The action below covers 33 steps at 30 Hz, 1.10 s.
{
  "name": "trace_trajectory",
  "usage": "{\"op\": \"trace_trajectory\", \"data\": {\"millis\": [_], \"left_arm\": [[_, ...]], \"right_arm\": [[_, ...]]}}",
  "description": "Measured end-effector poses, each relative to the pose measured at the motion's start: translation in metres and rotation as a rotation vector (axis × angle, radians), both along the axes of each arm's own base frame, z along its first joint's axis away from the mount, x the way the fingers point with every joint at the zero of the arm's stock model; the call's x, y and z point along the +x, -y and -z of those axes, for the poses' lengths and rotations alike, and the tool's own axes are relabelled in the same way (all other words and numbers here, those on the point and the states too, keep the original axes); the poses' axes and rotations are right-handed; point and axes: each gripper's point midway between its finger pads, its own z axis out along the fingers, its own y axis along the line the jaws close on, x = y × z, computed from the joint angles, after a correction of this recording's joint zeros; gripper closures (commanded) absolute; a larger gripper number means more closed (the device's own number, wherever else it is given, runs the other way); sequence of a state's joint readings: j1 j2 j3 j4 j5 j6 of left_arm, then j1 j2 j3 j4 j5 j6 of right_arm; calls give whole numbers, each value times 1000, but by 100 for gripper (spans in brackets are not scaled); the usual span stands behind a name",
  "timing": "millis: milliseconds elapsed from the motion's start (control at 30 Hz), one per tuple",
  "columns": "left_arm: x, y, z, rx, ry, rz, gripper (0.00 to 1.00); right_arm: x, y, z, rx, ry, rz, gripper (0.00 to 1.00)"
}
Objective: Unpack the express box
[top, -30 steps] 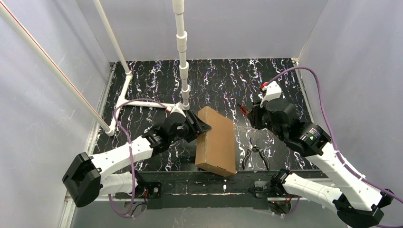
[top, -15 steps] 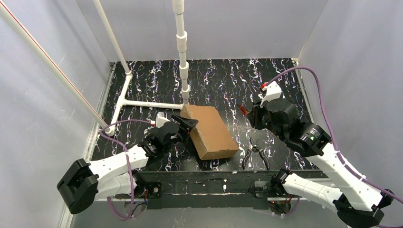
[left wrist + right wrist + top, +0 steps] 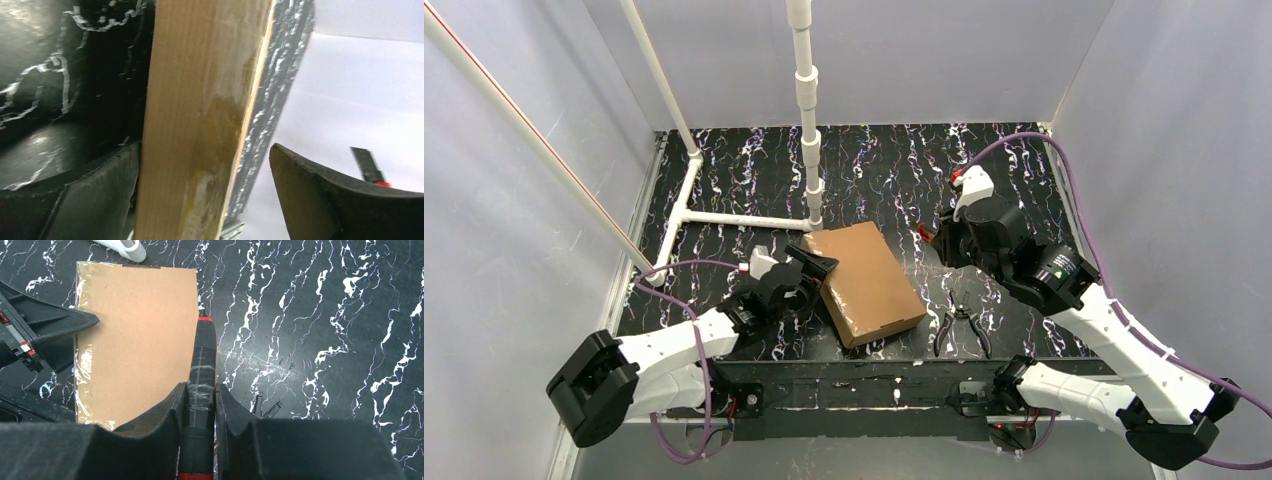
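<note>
— Left gripper (image 3: 822, 266) is sitting spread, just near-left of the white pipe's (image 3: 808, 120) foot. Its fingers (image 3: 320, 200) are straddling one edge of the express box (image 3: 869, 280), one pad touching cardboard and the other standing off. Right gripper (image 3: 201, 390) is hanging to the right of the pipe, pinching a black pen-shaped tool (image 3: 205, 347).

— Where is the box lying?

— I'm seeing it lying flat and closed on the table (image 3: 904, 165), directly on the near side of the pipe's foot, with one corner close to it.

— How are you expecting it to handle?

— I'm judging it light, stiff along the walls and softer across the wide lid. So I'm favouring a hold on the side wall, where the left one is sitting. Plain cardboard is probably giving decent friction. The glossy tape (image 3: 82, 355) is looking slicker, so I'm avoiding putting pads there.

— Anything smaller?

— Pliers (image 3: 962, 328) are lying near-right of the pipe, untouched. The tool's red-ringed tip is pointing along the box edge facing away from the left gripper. I'm guessing a taped seam is what needs cutting next.
</note>
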State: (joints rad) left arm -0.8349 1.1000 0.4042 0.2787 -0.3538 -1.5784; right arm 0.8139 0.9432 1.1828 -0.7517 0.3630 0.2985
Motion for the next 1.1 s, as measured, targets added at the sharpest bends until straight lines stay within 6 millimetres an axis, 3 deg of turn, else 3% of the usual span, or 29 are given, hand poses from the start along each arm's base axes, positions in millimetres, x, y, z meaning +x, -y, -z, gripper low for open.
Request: {"op": "trace_trajectory", "data": {"millis": [167,467,600,833,1100], "left_arm": [[-17,-14,4,131,-96,36,2],[-43,-56,-34,353,-120,126,2],[-44,-77,-54,460,-68,187,2],[-19,-91,-70,460,-75,298,2],[15,-90,-35,437,-211,403,11]], "right_arm": [[0,-2,1,-4,-1,-9,99],[6,-7,8,-36,-11,-25,99],[6,-12,13,-48,-26,-48,99],[11,-16,33,-102,-67,-53,99],[29,-32,83,-245,-164,-74,99]]}}
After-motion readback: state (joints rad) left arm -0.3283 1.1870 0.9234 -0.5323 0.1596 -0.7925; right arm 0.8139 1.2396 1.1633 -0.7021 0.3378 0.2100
